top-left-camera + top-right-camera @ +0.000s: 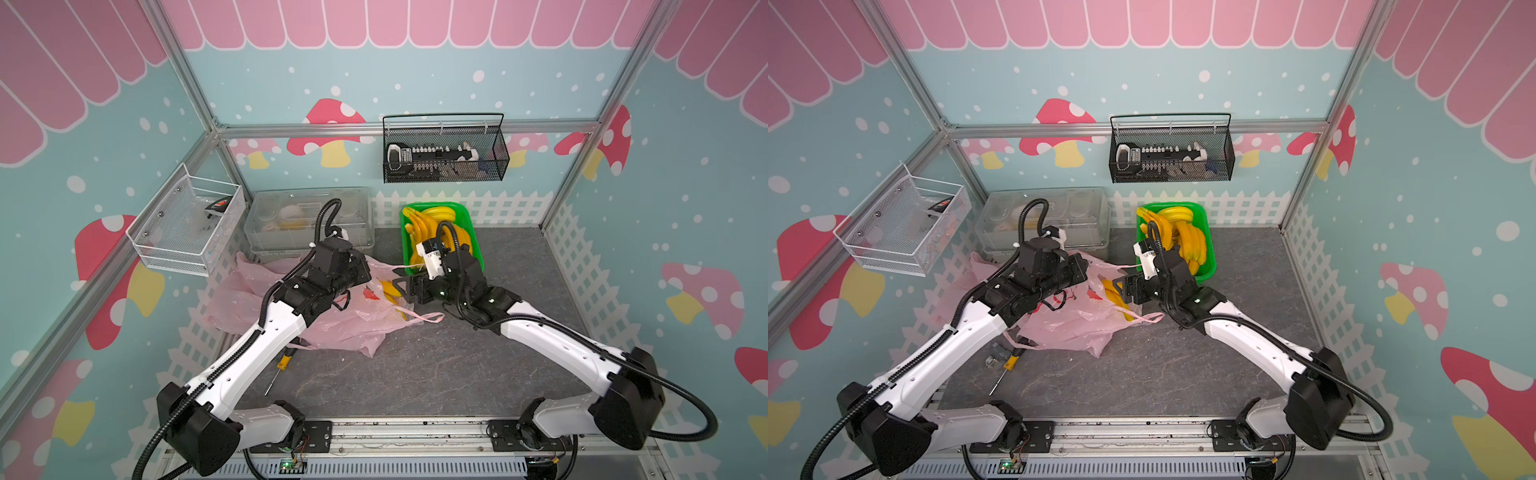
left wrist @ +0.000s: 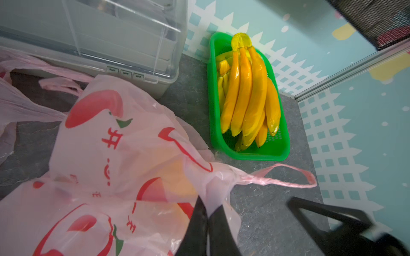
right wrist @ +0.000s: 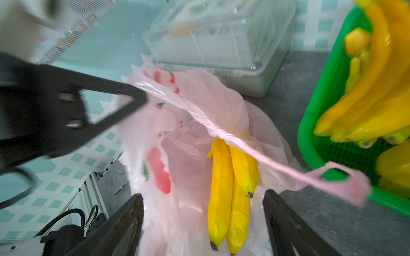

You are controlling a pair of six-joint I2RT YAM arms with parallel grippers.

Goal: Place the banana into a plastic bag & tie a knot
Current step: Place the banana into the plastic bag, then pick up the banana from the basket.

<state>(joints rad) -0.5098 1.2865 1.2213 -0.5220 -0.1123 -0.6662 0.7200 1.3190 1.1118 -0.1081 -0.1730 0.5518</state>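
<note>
The banana (image 3: 228,190) lies inside the plastic bag (image 2: 124,155) just beside the green basket (image 2: 255,157) — the left gripper (image 2: 207,215) pinches its film, the right gripper (image 3: 203,196) gapes wide and empty over it — so only the knot seems left.

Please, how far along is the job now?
Done: the banana lies inside the pink bag. In hand: the left gripper is shut on the bag's edge; the right gripper is open over the banana. Left: the knot; one handle lies loose.
</note>
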